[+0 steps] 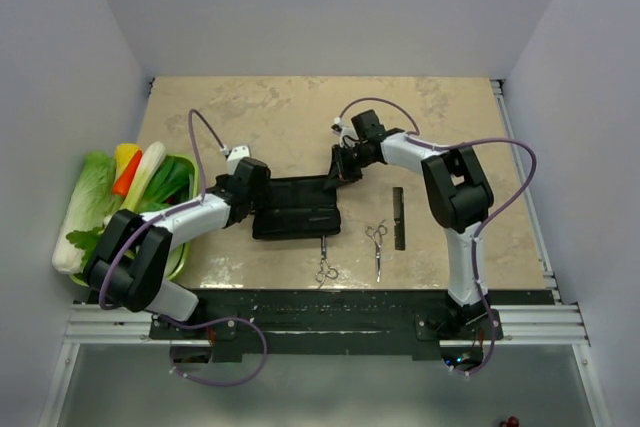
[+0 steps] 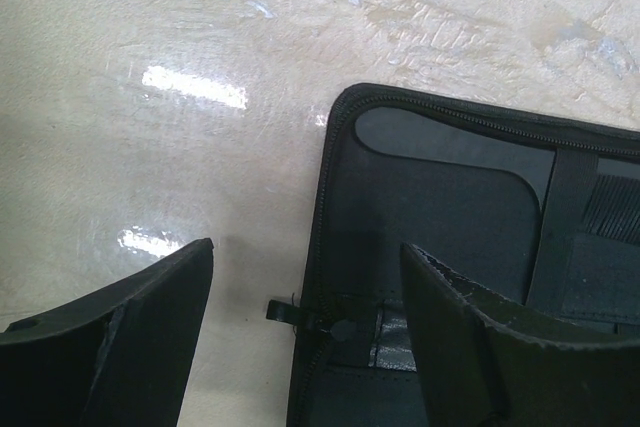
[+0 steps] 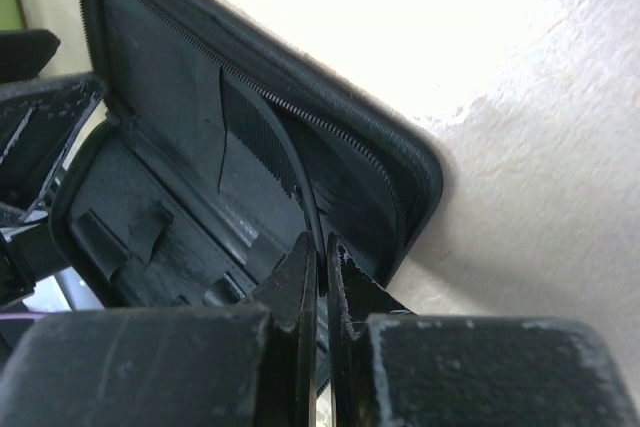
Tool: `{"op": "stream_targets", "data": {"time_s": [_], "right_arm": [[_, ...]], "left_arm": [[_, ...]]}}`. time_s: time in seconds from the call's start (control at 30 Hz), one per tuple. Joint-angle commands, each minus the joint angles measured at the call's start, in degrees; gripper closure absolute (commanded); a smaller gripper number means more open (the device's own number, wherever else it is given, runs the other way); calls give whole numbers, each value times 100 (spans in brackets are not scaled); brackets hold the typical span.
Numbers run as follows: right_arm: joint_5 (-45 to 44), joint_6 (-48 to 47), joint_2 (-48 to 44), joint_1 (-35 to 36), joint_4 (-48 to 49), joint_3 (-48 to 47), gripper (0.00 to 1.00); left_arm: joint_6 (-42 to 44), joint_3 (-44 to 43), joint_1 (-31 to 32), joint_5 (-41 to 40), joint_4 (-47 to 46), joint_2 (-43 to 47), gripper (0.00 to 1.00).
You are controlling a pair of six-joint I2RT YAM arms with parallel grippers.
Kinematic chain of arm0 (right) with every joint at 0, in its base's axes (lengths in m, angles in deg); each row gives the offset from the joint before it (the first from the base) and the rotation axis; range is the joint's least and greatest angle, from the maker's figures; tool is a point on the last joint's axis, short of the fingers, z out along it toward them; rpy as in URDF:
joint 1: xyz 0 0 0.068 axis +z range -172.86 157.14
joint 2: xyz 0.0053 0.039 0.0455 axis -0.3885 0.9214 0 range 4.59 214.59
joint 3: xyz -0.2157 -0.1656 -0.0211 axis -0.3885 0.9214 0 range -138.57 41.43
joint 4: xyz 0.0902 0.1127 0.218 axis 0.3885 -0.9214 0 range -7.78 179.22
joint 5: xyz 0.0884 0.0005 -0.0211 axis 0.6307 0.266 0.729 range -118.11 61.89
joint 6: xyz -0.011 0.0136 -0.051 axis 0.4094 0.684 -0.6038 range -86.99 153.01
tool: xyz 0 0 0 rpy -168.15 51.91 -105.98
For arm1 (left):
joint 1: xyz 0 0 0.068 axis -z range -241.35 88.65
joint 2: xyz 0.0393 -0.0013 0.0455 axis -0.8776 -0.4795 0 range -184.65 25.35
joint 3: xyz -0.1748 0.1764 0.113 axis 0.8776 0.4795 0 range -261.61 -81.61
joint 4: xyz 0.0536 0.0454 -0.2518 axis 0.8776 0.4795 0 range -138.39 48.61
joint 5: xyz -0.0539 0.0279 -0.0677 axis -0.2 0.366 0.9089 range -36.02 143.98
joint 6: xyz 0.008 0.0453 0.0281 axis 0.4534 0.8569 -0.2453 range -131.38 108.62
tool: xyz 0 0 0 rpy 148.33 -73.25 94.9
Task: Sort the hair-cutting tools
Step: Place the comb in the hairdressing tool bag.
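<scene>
Far half of the bench (image 1: 450, 117) was bare, open passage wall to wall. The middle was blocked by the open black case (image 1: 300, 209). The left pincer (image 2: 308, 250) was spread wide astride its left edge. The right pincer (image 3: 321, 242) was clamped on a comb (image 3: 262, 142) at its far right corner, arm slung across above. Right of the case, a second comb (image 1: 399, 217) and scissors (image 1: 378, 242) lay close, only a narrow lane between. Another scissors (image 1: 326, 269) lay just off the case's near edge. The left side was crowded by a vegetable basket (image 1: 183, 160). Near right corner free.
</scene>
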Motion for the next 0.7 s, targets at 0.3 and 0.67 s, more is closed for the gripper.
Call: {"op": "stream_targets", "data": {"time_s": [0.3, 0.67], "right_arm": [[-450, -33, 560, 256, -202, -529, 100], [-898, 64, 560, 248, -228, -520, 62]], "left_arm": [[69, 19, 130, -326, -110, 231, 21], [69, 19, 182, -361, -109, 257, 21]]}}
